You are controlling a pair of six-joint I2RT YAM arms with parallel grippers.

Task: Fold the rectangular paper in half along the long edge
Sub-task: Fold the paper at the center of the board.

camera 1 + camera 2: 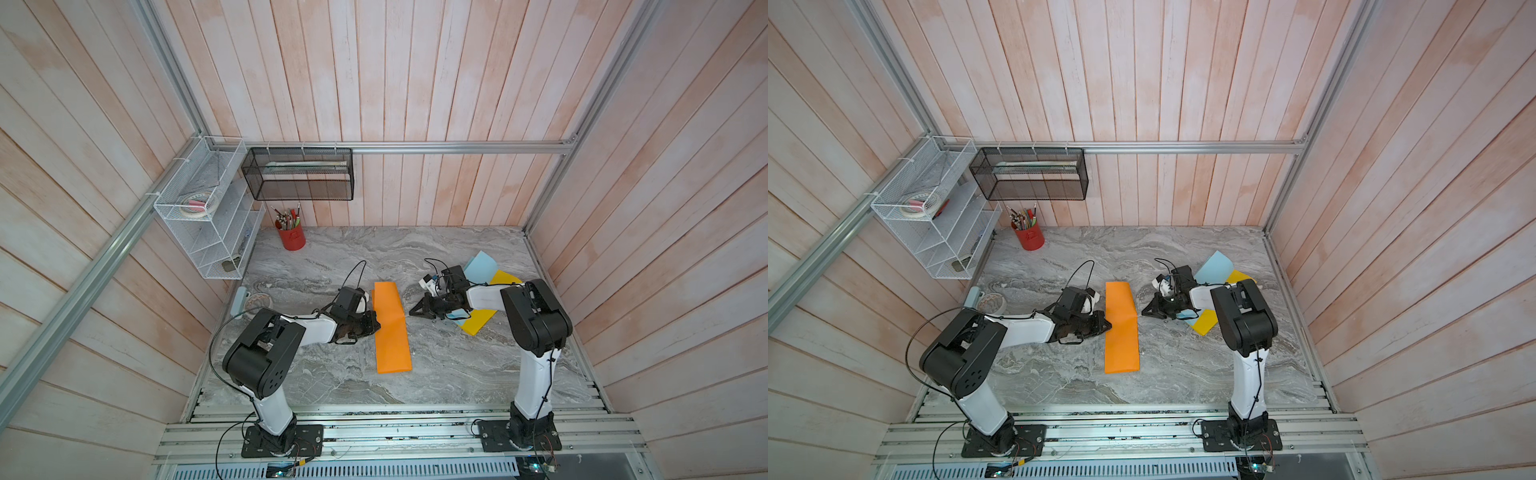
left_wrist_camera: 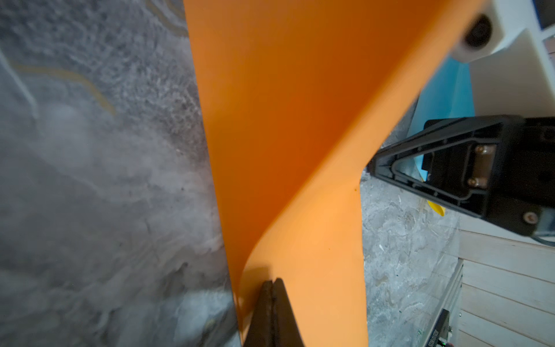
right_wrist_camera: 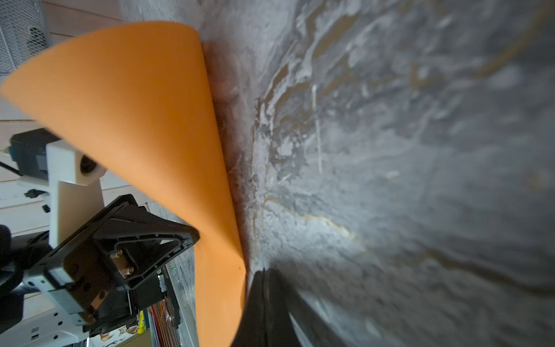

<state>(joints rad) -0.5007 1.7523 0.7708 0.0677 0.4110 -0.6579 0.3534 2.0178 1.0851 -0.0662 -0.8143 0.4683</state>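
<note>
A marbled grey desk (image 1: 457,374) between wood-panelled walls (image 1: 415,83): the orange paper (image 1: 392,340) lies mid-desk as a narrow strip, apparently already doubled lengthwise. The left end effector (image 1: 377,326), jaws closed and empty, presses its tip on 1 long edge; the right end effector (image 1: 411,314), likewise closed, meets the opposite edge. The far half bulges loosely upward, so the crease looks unfinished along that stretch.

Three papers (image 1: 392,340) (image 1: 480,266) (image 1: 478,325) — two hands (image 1: 376,326) (image 1: 412,313) — one cup (image 1: 292,240)
</note>
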